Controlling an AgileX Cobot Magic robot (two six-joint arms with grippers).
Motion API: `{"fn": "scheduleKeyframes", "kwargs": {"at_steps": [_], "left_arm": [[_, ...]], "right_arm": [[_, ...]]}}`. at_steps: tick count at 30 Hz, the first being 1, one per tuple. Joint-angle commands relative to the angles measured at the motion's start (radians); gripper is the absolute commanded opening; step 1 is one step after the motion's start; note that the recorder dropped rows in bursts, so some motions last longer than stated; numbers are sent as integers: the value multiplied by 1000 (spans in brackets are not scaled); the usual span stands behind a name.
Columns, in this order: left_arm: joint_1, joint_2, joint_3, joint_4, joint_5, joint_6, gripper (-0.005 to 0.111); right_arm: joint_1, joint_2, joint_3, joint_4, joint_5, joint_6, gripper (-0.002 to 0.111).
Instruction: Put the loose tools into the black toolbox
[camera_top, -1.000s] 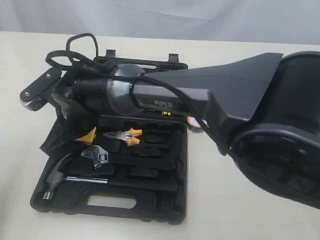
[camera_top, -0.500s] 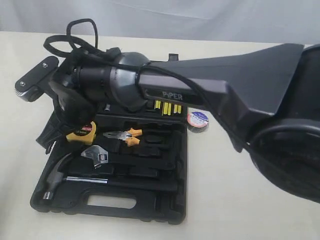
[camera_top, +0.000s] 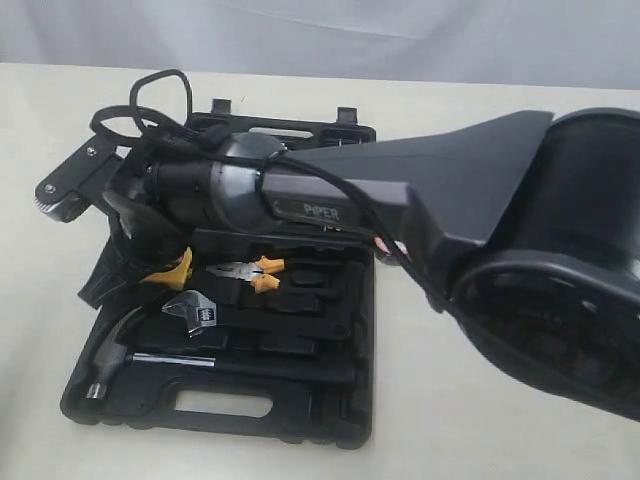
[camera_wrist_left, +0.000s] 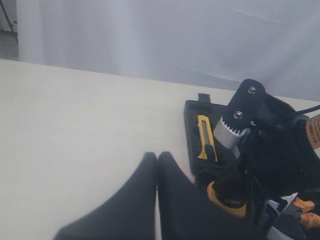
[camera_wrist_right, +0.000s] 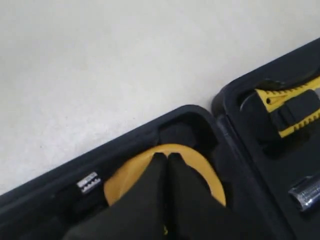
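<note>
Right pincer (camera_wrist_right: 166, 156): tips clenched together, gripping nothing, seemingly pressed on the small yellow tape measure (camera_wrist_right: 125, 175). The measure sits in a corner recess of the black toolbox (camera_wrist_right: 115, 147). Utility knife (camera_wrist_right: 287, 107) lodged in the other half. Left pincer (camera_wrist_left: 156, 156) clenched, empty, over the desk (camera_wrist_left: 75, 125). Risk: tips skid off the rounded case and tip it out.

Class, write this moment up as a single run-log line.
right gripper shut, tips over tape measure in toolbox | left gripper shut, over table | pliers, utility knife in toolbox
</note>
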Motion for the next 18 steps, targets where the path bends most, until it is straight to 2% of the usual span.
{"fn": "scheduleKeyframes", "kwargs": {"at_steps": [1, 5, 12, 18], "left_arm": [[-6, 4, -5, -8, 3, 0, 0], [-6, 4, -5, -8, 3, 0, 0], [-6, 4, -5, -8, 3, 0, 0], [-6, 4, -5, -8, 3, 0, 0]], "right_arm": [[-5, -54, 14, 16, 112, -10, 0], [-5, -151, 14, 16, 179, -25, 0], [-5, -332, 27, -25, 417, -68, 0], [-5, -551, 200, -111, 482, -32, 0]]}}
